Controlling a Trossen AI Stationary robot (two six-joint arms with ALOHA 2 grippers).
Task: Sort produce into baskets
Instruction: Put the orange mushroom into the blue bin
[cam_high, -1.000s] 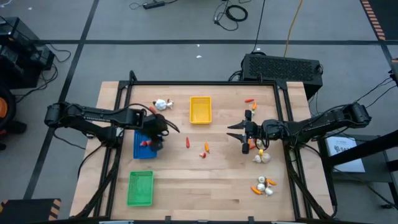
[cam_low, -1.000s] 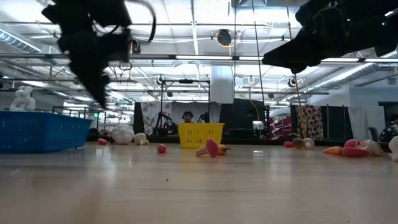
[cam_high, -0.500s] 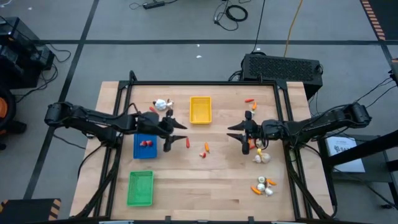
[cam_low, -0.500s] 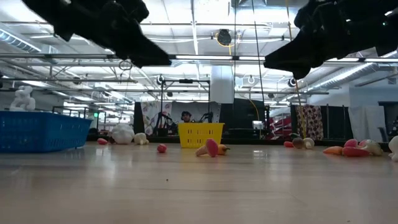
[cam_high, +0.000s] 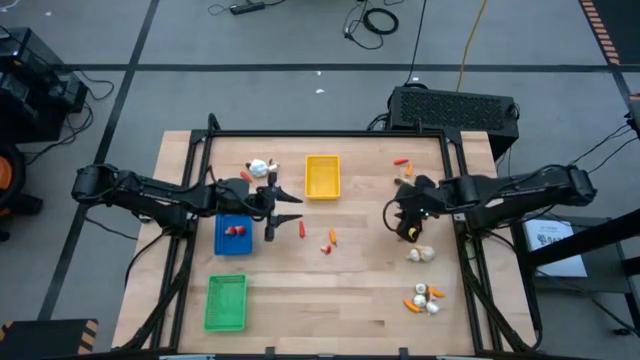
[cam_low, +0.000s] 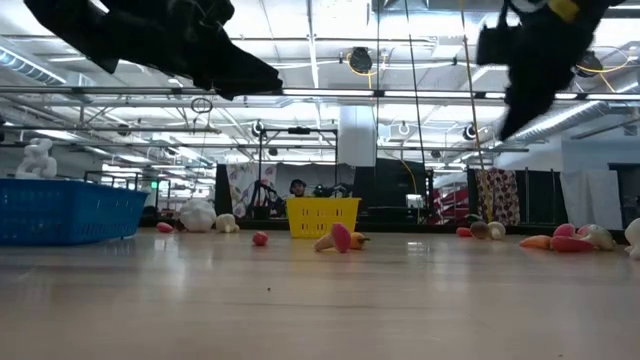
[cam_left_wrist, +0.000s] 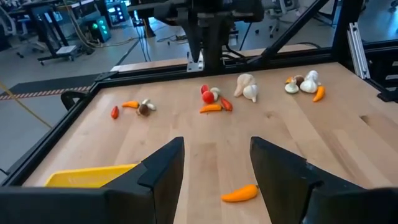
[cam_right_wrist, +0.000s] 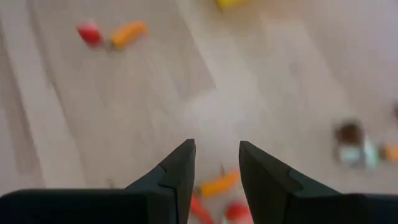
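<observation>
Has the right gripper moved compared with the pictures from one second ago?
Yes. In the high view the right gripper has swung from pointing across the table toward the yellow tray to pointing down at the produce near the right edge, with its arm now nearer the far edge.

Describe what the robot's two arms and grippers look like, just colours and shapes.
Both arms are black and slim, built of jointed segments with cables along them. The left gripper ends in two flat, angular black fingers. The right gripper has the same wedge-shaped black pair. A yellow marking shows on the right arm in the low view.
</observation>
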